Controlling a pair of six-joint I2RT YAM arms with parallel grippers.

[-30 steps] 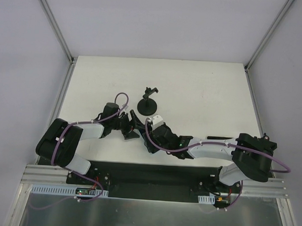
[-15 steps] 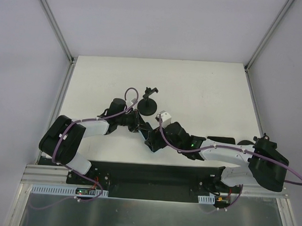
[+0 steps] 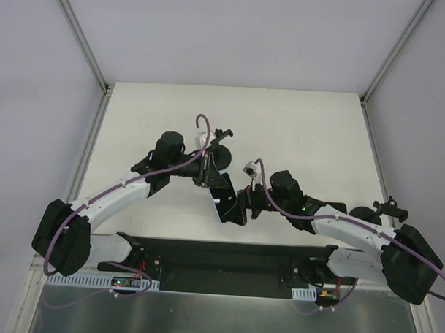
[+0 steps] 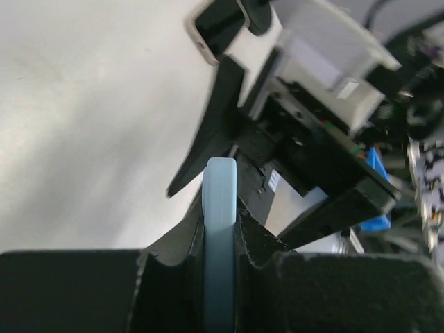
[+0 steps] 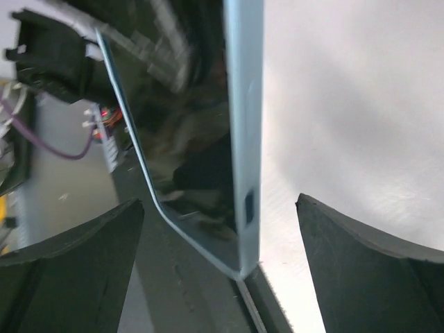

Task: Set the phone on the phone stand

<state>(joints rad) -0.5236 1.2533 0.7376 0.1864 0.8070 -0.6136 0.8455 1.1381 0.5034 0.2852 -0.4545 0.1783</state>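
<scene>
My left gripper is shut on the phone, a dark-screened slab with a light blue rim, and holds it on edge above the table just in front of the phone stand. The black stand has a round base and a small clamp on top. In the left wrist view the blue rim of the phone is pinched between my fingers. My right gripper is open at the phone's near end. In the right wrist view the phone hangs between the spread fingers untouched.
A dark strip and the metal rail run along the table's near edge behind my arms. A small black object sits by the right edge of the table. Walls stand close on both sides.
My left gripper has shut on the phone and carried it up and right toward the stand. My right gripper has opened wider and risen.
</scene>
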